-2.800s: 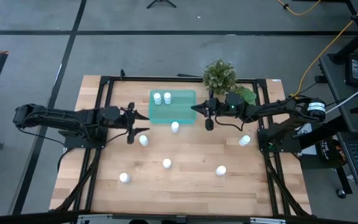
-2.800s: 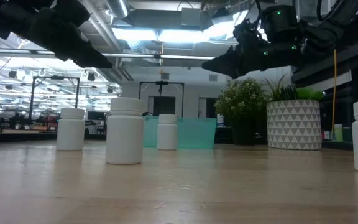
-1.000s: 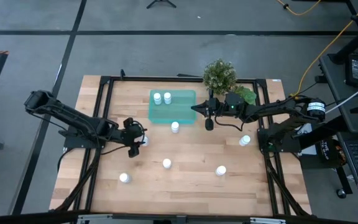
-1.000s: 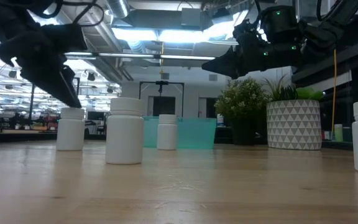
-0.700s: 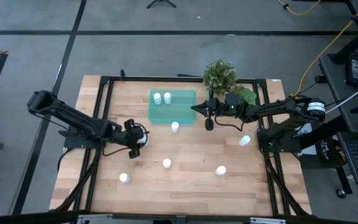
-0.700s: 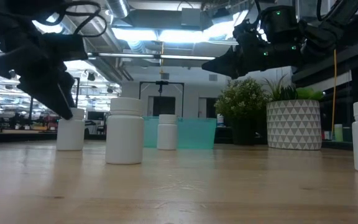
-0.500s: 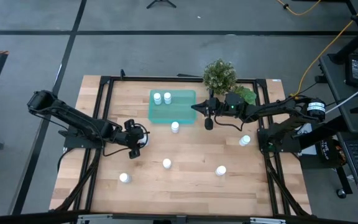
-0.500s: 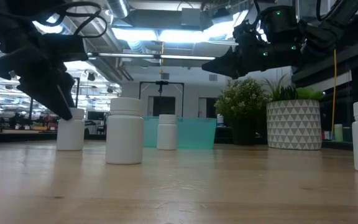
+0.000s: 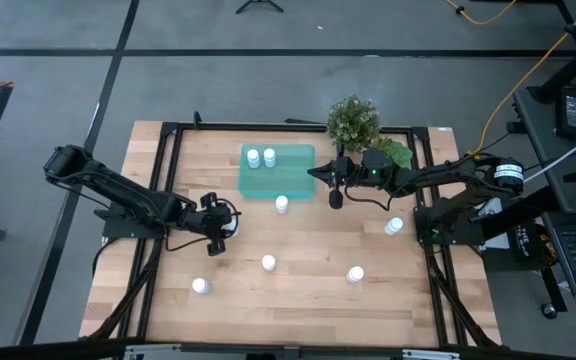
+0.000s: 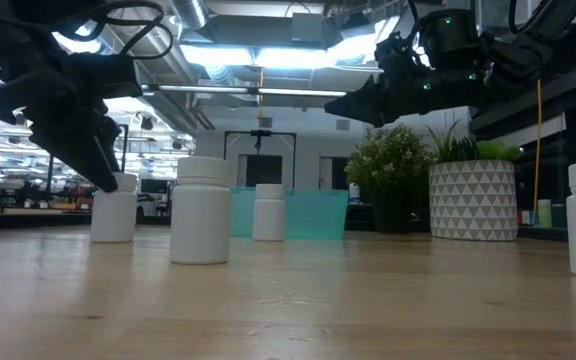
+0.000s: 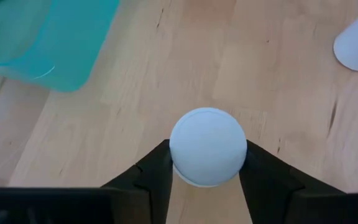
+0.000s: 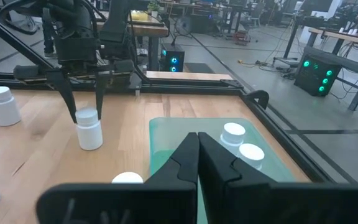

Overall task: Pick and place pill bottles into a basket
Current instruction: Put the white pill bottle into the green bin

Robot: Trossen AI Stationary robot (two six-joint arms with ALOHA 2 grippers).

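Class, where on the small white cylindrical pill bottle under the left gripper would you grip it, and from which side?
Grip the small white cylindrical pill bottle by its round cap, from straight above: it stands upright, and the left gripper already straddles its curved sides.

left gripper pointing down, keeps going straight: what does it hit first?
The pill bottle: the left gripper already straddles its cap, one finger each side. Below that, likely the table; remaining depth is unclear.

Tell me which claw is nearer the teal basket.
Right. The right claw hovers beside the teal basket's right edge; the left claw is farther off, straddling a pill bottle on the table.
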